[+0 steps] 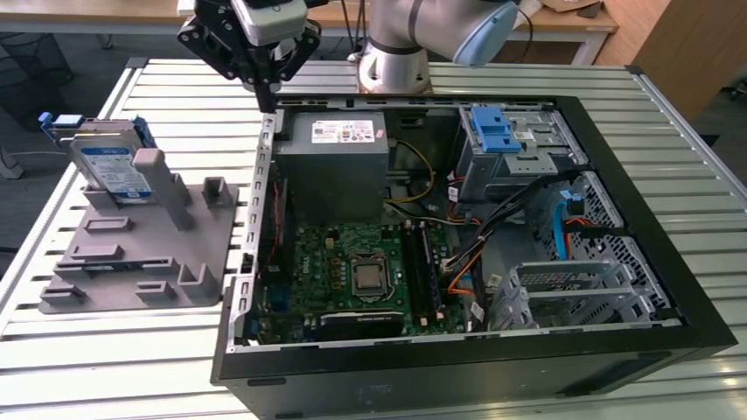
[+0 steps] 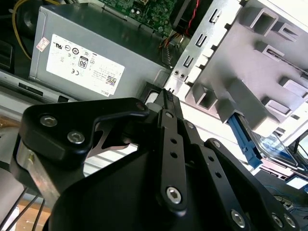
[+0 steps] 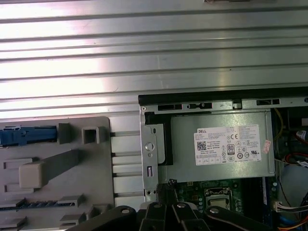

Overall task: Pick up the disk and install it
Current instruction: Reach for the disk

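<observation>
Light: bright and even in the exterior view, falling from above.
Glare: table slats point(image 3: 144, 82) beyond the pincer point(image 3: 168, 185) blaze white in the first wrist view.
Shadow: computer case point(image 1: 467, 367) interior beside the pincer sits dim.
Close-up: in the second wrist view the pincer's black links read dark, and pale patches past its tip wash out.

Table point(image 1: 175, 96) glossy ribbed metal; fixture point(image 1: 129, 262) matt plastic; disk point(image 1: 111, 166) silvery metal.

arm point(image 1: 391, 61): silver-grey, blue joint cap point(image 1: 485, 35); stands at 12 o'clock in the exterior view | wrist point(image 1: 266, 16): out toward 10 o'clock from the base | gripper point(image 1: 272, 96): black, pointing down at 11 o'clock; fingers point(image 2: 169, 139) pressed together, tips meeting in both wrist views
</observation>
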Tool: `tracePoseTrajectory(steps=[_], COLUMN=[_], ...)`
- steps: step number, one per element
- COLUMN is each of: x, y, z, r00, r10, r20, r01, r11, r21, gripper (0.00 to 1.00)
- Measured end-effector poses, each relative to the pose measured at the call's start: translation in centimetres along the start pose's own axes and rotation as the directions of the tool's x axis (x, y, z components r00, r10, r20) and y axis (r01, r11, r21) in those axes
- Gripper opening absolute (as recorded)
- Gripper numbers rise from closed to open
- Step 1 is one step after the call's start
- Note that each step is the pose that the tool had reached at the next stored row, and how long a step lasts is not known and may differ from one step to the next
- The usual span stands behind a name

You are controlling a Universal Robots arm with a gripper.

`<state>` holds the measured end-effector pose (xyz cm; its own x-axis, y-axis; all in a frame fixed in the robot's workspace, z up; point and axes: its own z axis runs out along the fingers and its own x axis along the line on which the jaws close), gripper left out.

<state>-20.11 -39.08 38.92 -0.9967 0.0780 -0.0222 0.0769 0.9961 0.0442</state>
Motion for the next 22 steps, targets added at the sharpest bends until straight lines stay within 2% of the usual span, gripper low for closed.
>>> tracePoseTrajectory(steps=[22], x=[1.26], y=[-0.1], z=[-0.01], r00=[1.0], r10=[0.0], r20=[0.0001], r01=[0.0], r11=[1.0], r21=[-0.0001], gripper=[0.11])
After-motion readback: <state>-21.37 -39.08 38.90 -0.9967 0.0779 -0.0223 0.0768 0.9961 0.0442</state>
